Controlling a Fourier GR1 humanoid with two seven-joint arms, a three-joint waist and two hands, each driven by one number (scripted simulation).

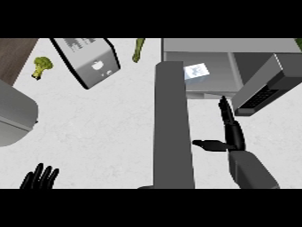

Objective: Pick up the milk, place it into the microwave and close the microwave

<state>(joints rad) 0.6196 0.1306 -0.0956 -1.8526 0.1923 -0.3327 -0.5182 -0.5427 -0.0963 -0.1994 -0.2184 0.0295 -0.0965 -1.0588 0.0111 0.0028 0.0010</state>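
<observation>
white counter (101, 133) | small white-blue milk (196, 71) inside microwave (231, 53) | right hand (228, 133) straight-fingered, empty

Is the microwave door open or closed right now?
Open. The microwave door swings out toward the robot, and the milk shows inside the microwave. The right hand, fingers straight, is beside the door.

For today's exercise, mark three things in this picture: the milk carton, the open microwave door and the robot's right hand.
milk carton (196, 71), head view, on its top face inside the microwave.
microwave door (172, 128), head view, middle of the open door's long grey panel.
right hand (234, 135), head view, on the palm below its straight fingers.
</observation>
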